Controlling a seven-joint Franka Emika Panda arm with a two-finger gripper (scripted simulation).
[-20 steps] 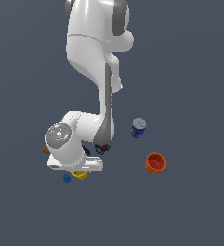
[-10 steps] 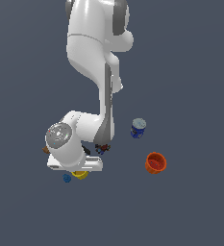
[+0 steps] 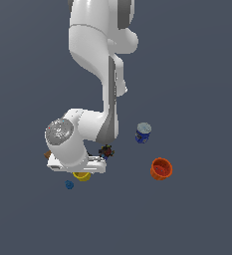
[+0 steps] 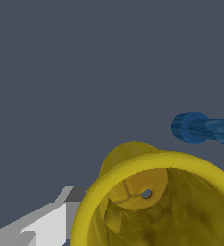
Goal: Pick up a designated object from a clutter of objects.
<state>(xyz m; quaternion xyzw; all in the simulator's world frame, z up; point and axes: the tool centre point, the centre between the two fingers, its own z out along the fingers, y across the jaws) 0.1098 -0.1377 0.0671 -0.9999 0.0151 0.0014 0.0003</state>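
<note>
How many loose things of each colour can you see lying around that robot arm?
Yellow: 1, the yellow cup, half hidden under the arm
Orange: 1, the orange cup
Blue and white: 1, the can
Blue: 1, the small blue piece
Dark red and black: 1, the small item
Brown: 1, the piece partly hidden by the arm
Black: 1, the piece partly hidden by the arm
Total: 7 in view

Simulated test scene, no real room, flat featureless grey-blue floor filling both views, smoothly rendered white robot arm, a few scattered small items, no walls or furniture
</note>
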